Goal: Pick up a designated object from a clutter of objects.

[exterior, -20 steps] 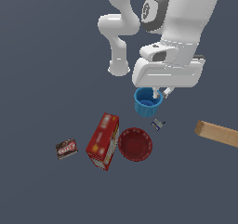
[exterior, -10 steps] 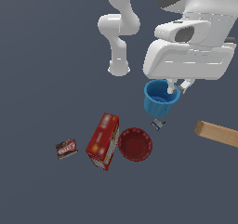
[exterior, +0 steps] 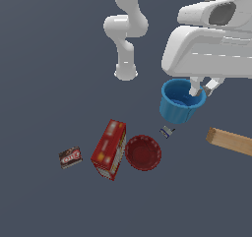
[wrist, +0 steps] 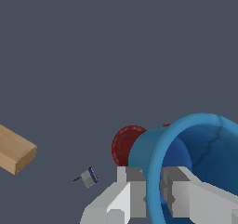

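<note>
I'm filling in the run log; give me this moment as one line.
phase: lift | gripper: shut on cup rim | cup: off the floor, tilted | left below: bowl, carton, packet, box

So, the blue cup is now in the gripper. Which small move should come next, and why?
Probably a short, straight lift. The gripper pinches the rim of the blue cup, one finger inside the wall and one outside, and the cup looks clear of the red bowl and the tiny blue-white item. More height would confirm the grip.
</note>
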`<action>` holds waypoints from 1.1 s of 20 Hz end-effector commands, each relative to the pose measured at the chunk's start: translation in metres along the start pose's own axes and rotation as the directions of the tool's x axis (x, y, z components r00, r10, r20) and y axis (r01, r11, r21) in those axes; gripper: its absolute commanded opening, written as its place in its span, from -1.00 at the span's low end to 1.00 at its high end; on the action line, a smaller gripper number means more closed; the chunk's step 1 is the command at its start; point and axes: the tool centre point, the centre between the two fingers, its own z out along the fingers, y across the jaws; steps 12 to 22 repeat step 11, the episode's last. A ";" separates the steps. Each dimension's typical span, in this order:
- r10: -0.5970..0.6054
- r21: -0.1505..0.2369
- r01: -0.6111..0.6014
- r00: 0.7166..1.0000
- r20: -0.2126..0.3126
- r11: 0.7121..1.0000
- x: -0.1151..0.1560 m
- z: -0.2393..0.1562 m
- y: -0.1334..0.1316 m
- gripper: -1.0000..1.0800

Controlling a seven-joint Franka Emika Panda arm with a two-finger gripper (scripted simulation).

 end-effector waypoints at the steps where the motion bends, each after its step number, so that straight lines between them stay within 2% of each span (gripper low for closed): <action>1: 0.000 -0.001 0.000 1.000 -0.003 1.000 0.005 -0.006 0.000 -1.00; 22: -0.001 -0.002 0.001 1.000 -0.003 1.000 0.010 -0.009 -0.001 -1.00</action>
